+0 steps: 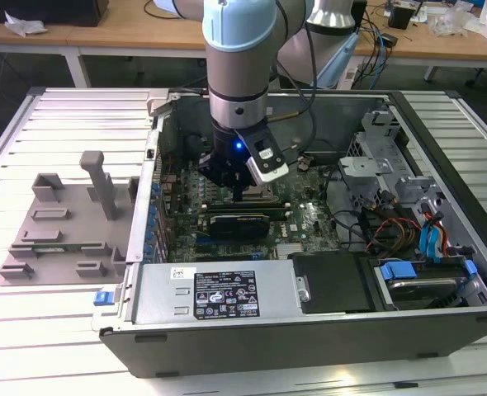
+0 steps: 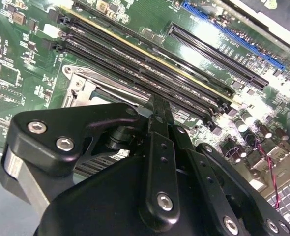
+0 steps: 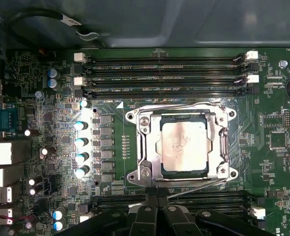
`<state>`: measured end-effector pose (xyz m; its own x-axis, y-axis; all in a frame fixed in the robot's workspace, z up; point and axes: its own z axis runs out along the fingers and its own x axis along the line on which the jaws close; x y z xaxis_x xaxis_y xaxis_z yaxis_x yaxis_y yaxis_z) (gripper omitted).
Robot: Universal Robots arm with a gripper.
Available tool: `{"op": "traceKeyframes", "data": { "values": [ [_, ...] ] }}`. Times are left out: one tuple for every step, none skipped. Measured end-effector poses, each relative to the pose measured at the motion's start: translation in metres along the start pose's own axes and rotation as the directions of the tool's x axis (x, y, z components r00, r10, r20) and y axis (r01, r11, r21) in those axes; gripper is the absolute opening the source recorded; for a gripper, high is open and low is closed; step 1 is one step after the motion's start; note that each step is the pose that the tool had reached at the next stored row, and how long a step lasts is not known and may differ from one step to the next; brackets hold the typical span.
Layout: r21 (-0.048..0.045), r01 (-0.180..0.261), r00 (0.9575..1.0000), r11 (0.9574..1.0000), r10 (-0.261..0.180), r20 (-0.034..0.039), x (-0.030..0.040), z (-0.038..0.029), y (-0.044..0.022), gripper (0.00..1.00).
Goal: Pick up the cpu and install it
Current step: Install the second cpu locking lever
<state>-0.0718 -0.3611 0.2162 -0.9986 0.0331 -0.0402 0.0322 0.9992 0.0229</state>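
Open computer case [image 1: 326, 330] on tabletop [image 1: 29, 330]; arm down inside over motherboard [image 3: 61, 98]. Cpu [image 3: 183, 146] seated in socket frame [image 3: 218, 142]. Gripper [image 3: 157, 216] beside socket, fingers together, empty. Install step apparently complete; latch lever judged unsecured.

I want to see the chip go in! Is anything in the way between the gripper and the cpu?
Nothing visible is. In the first wrist view the cpu already sits in its socket frame, silver top uncovered, with the gripper just beside it above the motherboard.
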Motion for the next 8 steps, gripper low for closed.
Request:
{"op": "traceKeyframes", "data": {
  "values": [
    [0.0001, 0.000, 1.0000, 1.0000, 0.000, 0.0000, 0.0014, 0.0014, -0.0001, 0.11],
    [0.0002, 0.000, 1.0000, 1.0000, 0.000, -0.0002, 0.0015, 0.0015, -0.0002, 0.11],
    [0.0003, 0.000, 1.0000, 1.0000, 0.000, -0.0002, 0.0015, 0.0015, -0.0001, 0.11],
    [0.0001, 0.000, 1.0000, 1.0000, 0.000, 0.0000, 0.0015, 0.0016, -0.0001, 0.11],
    [0.0000, 0.000, 1.0000, 1.0000, 0.000, 0.0000, 0.0015, 0.0017, -0.0002, 0.11],
    [-0.0002, 0.000, 1.0000, 1.0000, 0.000, 0.0002, 0.0015, 0.0017, -0.0018, 0.11],
    [-0.0009, 0.000, 1.0000, 1.0000, 0.000, -0.0001, 0.0014, 0.0016, -0.0040, 0.11],
    [-0.0033, 0.000, 1.0000, 1.0000, 0.000, -0.0001, 0.0014, 0.0016, -0.0050, 0.11]
  ]
}}
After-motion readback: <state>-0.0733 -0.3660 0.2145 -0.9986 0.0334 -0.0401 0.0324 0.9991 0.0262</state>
